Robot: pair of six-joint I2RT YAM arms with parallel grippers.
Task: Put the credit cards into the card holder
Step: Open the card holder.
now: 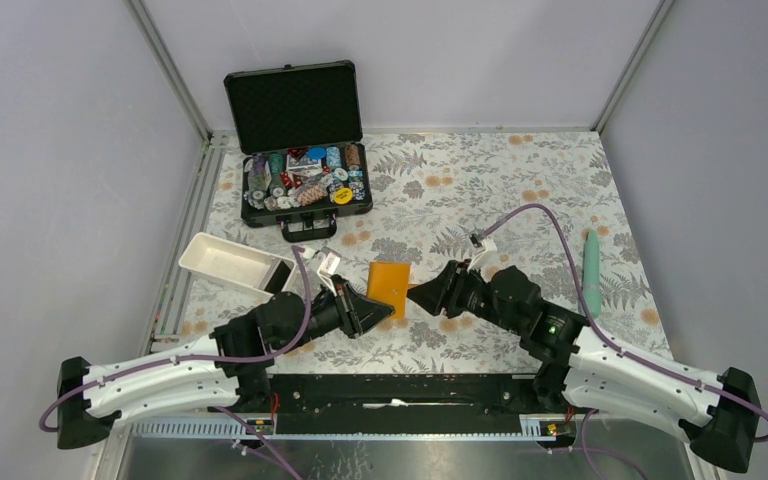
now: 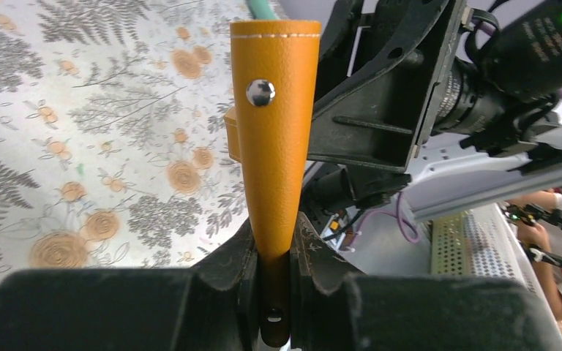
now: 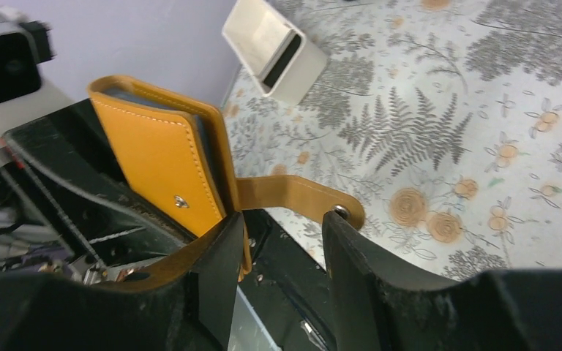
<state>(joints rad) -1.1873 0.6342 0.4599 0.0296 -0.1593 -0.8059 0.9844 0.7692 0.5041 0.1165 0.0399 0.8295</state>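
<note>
The orange card holder (image 1: 388, 284) is held off the floral table between both arms. My left gripper (image 2: 273, 256) is shut on its lower edge, and its folded body (image 2: 274, 131) rises from the jaws with a metal snap stud showing. My right gripper (image 3: 282, 234) is open at the holder's (image 3: 157, 164) other side. The loose snap tab (image 3: 300, 196) stretches across just beyond its fingertips, and one finger (image 3: 219, 256) rests against the holder's edge. A dark flat shape (image 1: 278, 277), likely the black credit card, lies at the end of the white tray (image 1: 215, 258).
An open black case (image 1: 305, 185) full of poker chips and boxed cards stands at the back left. A teal pen-like stick (image 1: 592, 270) lies near the right wall. The white tray (image 3: 263, 36) is just behind my left arm.
</note>
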